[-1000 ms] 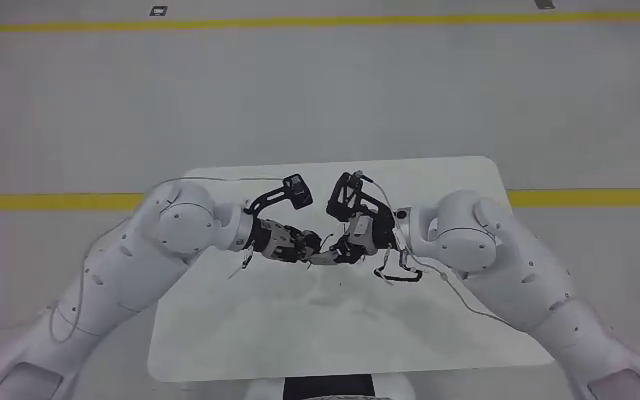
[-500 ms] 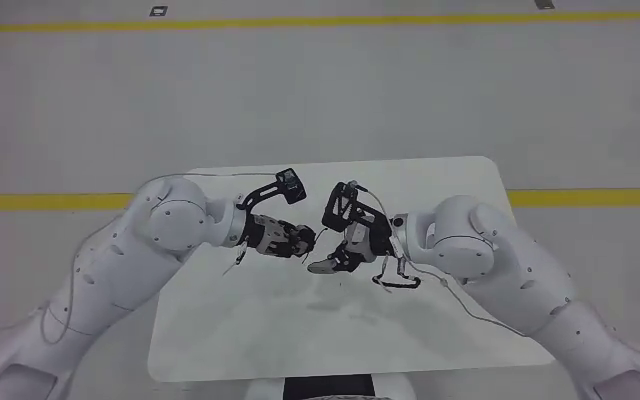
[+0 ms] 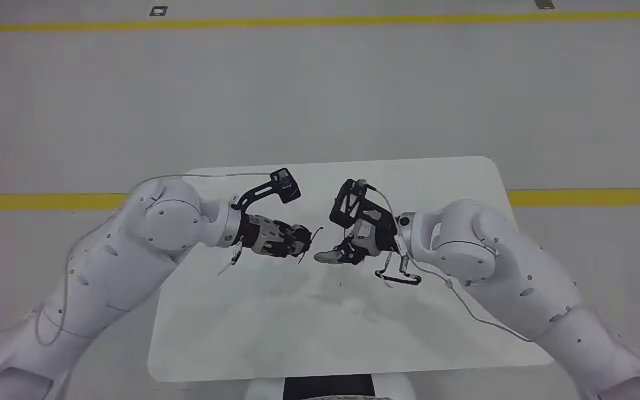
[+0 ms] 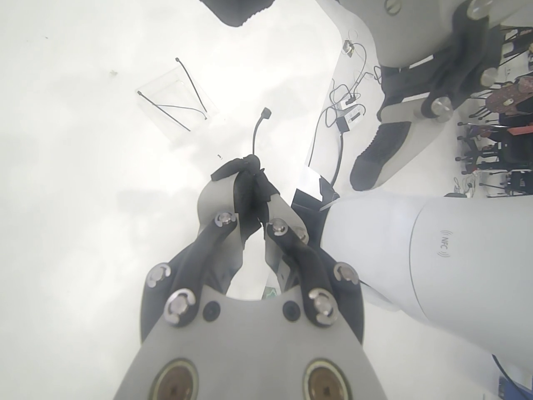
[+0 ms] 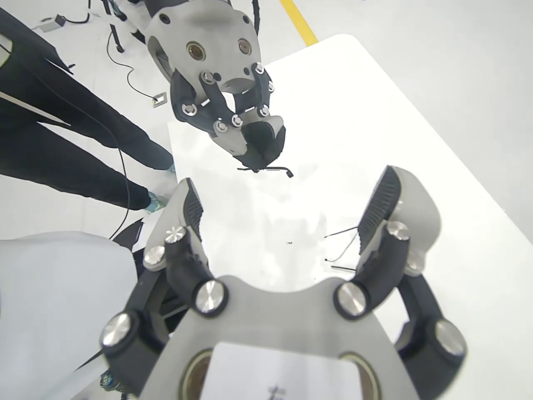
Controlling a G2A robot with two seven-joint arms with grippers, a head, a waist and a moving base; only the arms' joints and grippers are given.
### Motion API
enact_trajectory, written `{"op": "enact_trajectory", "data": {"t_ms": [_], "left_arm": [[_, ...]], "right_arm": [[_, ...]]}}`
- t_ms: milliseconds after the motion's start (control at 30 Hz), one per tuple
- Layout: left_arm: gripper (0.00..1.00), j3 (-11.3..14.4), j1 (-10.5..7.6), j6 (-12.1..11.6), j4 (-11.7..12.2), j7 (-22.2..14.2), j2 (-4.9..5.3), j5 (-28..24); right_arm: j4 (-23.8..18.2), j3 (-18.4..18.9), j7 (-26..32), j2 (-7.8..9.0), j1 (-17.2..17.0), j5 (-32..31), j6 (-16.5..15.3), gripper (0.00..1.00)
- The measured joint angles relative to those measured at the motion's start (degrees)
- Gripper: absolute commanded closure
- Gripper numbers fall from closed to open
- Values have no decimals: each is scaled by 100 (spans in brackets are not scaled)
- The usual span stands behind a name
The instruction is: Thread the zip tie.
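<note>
Both arms reach inward from opposite sides, forearms bent so the two grippers face each other above the middle of the table (image 3: 450,200), well inside its edges. The left gripper (image 4: 249,166) is pinched tight on the zip tie (image 4: 257,133). The tie's head end curves out past the fingertips towards the right gripper, held in the air off the tabletop. The right gripper (image 5: 287,206) stands spread wide and holds nothing. Its ribbed pads (image 5: 191,210) are turned towards the tie, near it but apart. Spare ties (image 4: 175,103) lie flat on a clear sheet (image 4: 166,85) on the table, well apart from the held tie.
</note>
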Motion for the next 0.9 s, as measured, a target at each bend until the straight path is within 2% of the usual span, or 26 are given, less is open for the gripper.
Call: {"op": "enact_trajectory", "data": {"t_ms": [100, 167, 333, 600, 900], "left_arm": [[100, 12, -2, 0, -12, -28, 14, -4], [100, 34, -15, 0, -18, -41, 19, -4], [100, 81, -48, 0, -14, -37, 27, -28], [100, 140, -59, 0, -9, -9, 51, -46], [100, 195, -65, 0, -59, 7, 83, -46]], "right_arm": [[-56, -96, 17, 46, 65, -10, 0, 60], [-71, -182, 0, 78, 128, -10, 0, 61], [-36, -410, -135, 142, 287, -92, 0, 75], [46, -719, -299, 250, 528, -213, 0, 76], [47, -913, -453, 384, 654, -308, 0, 76]]}}
